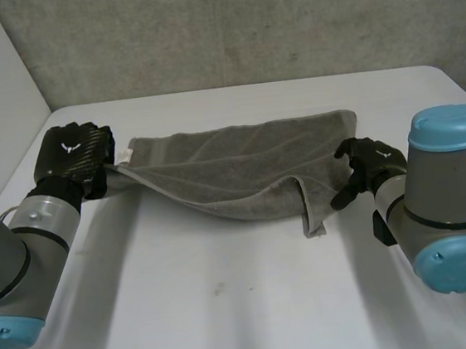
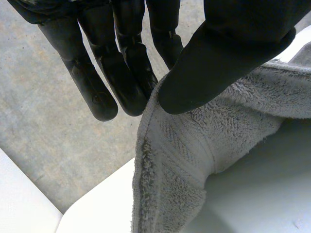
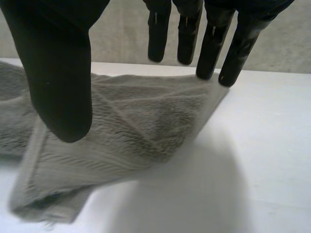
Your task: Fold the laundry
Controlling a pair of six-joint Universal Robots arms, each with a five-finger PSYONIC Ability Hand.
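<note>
We see the grey towel (image 1: 241, 169) spread across the far middle of the white table (image 1: 230, 308), with its near right corner doubled over. The left hand (image 1: 72, 154) pinches the towel's left corner between thumb and fingers (raised a little). The right hand (image 1: 371, 162) hangs open at the right end, fingers partly curled.
</note>
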